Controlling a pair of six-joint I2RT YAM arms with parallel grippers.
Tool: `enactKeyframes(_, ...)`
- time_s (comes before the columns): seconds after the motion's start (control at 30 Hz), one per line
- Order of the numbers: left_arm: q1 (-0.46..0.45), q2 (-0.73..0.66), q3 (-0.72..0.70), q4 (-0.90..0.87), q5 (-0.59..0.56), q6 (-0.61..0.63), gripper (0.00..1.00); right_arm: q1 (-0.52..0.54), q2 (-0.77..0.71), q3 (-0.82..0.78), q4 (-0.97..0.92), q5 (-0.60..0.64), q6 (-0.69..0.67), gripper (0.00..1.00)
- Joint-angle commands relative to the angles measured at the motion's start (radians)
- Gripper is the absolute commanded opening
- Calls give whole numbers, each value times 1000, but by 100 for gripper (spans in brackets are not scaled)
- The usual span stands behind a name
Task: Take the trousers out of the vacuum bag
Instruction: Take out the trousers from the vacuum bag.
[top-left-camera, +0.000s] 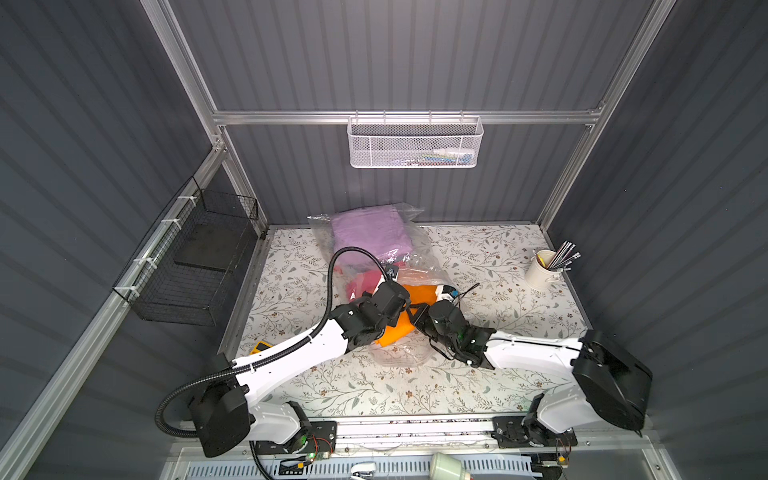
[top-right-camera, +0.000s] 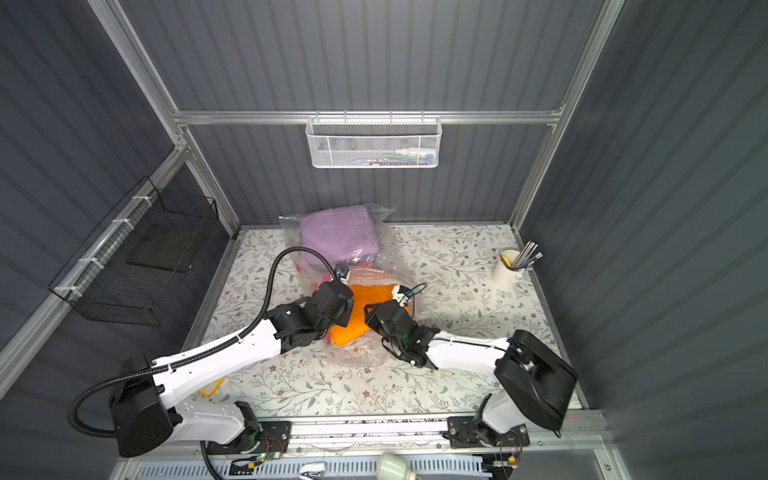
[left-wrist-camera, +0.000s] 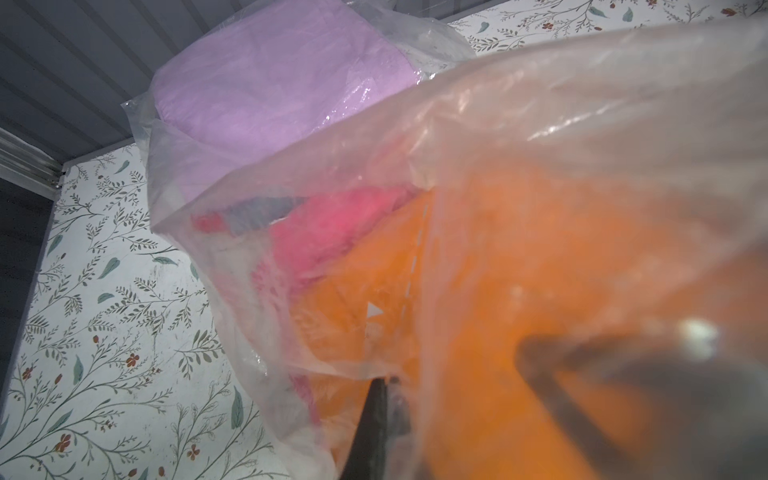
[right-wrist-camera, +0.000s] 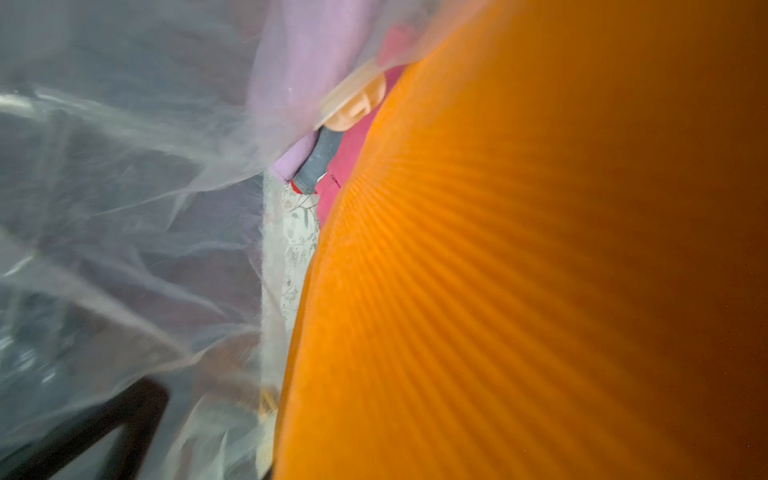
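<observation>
The vacuum bag (top-left-camera: 411, 266) lies crumpled mid-table in both top views. Lilac trousers (top-left-camera: 368, 235) fill its far end, with hot pink trousers (left-wrist-camera: 332, 232) and a red pair (right-wrist-camera: 353, 162) behind the orange trousers (top-left-camera: 419, 293). The orange pair sits nearest, and part of it pokes out towards the front (top-right-camera: 349, 332). My left gripper (left-wrist-camera: 388, 380) is shut, pinching the bag's film just above the orange cloth. My right gripper (top-left-camera: 417, 319) faces it from the right, closed on the orange trousers. That cloth fills the right half of the right wrist view, and a dark jaw finger shows at lower left.
A white cup of pens (top-left-camera: 542, 270) stands at the right of the floral table (top-left-camera: 498, 299). A white mesh basket (top-left-camera: 413, 143) hangs on the back wall and a black wire basket (top-left-camera: 195, 266) on the left wall. A yellow object (top-left-camera: 262, 347) lies under my left arm.
</observation>
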Motion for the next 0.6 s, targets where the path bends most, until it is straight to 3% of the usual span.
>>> enactKeyframes(0.0, 17, 23, -14, 25, -2, 0, 0, 29, -136, 34, -53, 43, -59, 0)
enactKeyframes(0.3, 35, 72, 4, 60, 17, 26, 0, 97, -268, 54, -219, 104, -90, 0)
enactKeyframes(0.57, 55, 114, -1, 98, 47, 27, 0, 134, -365, 224, -461, 137, -161, 0)
